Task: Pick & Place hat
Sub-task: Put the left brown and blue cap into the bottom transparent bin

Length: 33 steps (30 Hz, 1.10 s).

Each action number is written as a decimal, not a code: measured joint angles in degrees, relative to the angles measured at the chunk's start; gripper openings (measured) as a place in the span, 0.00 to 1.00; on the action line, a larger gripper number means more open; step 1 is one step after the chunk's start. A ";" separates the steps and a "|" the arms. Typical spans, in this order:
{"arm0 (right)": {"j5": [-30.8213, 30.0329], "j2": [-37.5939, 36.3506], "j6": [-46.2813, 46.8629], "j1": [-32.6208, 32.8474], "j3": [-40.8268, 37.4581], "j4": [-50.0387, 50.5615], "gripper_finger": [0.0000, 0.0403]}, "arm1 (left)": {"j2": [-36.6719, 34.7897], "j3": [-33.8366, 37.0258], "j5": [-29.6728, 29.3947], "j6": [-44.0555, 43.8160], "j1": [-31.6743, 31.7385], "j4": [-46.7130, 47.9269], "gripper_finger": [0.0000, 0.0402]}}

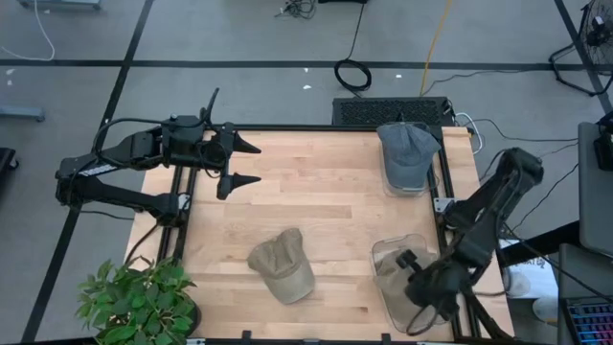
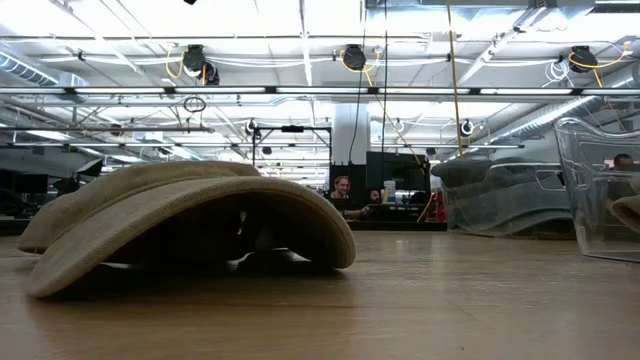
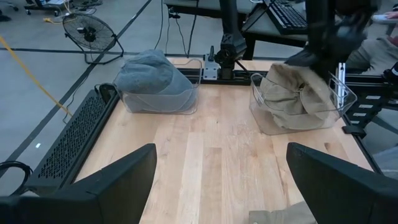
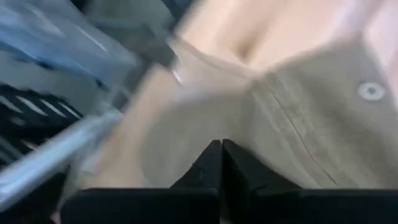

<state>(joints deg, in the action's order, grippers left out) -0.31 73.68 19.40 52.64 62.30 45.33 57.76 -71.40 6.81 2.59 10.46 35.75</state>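
- On the near side of the wooden surface (image 1: 326,201), I see a tan hat (image 1: 283,265) lying loose, crown up and brim resting on the wood; in the low view it fills the foreground.
- Just to its right, my right gripper (image 1: 410,261) is above a clear bin (image 1: 383,287) at the near right corner. A second tan hat (image 3: 297,94) sits in that bin, and the wrist view shows my fingers (image 4: 214,163) pressed together with the tan cloth right ahead of them; I cannot tell whether any cloth is pinched.
- Farther back on the right, another clear bin (image 1: 391,184) holds a grey hat (image 1: 407,150).
- At the far left, my left gripper (image 1: 239,163) hovers over the edge of the surface with its fingers spread wide, holding nothing.
- Off the near left corner, a green potted plant (image 1: 134,299) stands.
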 joint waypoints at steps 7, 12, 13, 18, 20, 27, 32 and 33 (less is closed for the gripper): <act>-7.42 5.01 5.35 -1.63 -0.02 10.77 0.00 | 0.00 0.00 0.00 0.11 0.02 0.00 0.91; -8.75 5.69 7.87 -3.32 -2.57 11.53 0.00 | 0.00 -0.01 -0.01 0.11 0.02 -0.01 0.91; -8.64 5.69 8.37 -3.69 -3.66 11.20 0.00 | 0.00 0.00 0.00 0.10 0.00 0.00 0.91; -8.48 5.76 10.04 -5.65 -8.04 10.87 0.00 | 0.00 0.00 -0.01 0.08 0.02 -0.01 0.91; -8.53 5.59 10.83 -6.13 -8.05 12.82 0.00 | 0.00 0.00 0.00 -0.02 0.00 0.00 0.91; -9.30 2.27 11.29 -6.15 -4.46 14.50 0.00 | 0.00 0.00 0.00 0.11 0.00 -0.02 0.91; -13.37 -0.73 9.71 -5.18 -2.80 11.12 0.00 | 0.00 -0.01 -0.02 0.11 0.02 -0.02 0.91; -13.09 -1.01 8.93 -5.04 -2.80 9.48 0.00 | 0.00 -0.01 0.00 0.09 0.00 0.00 0.91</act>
<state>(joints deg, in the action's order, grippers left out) -13.40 72.67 28.34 47.60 59.51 54.81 57.76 -71.40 6.81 2.68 10.46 35.74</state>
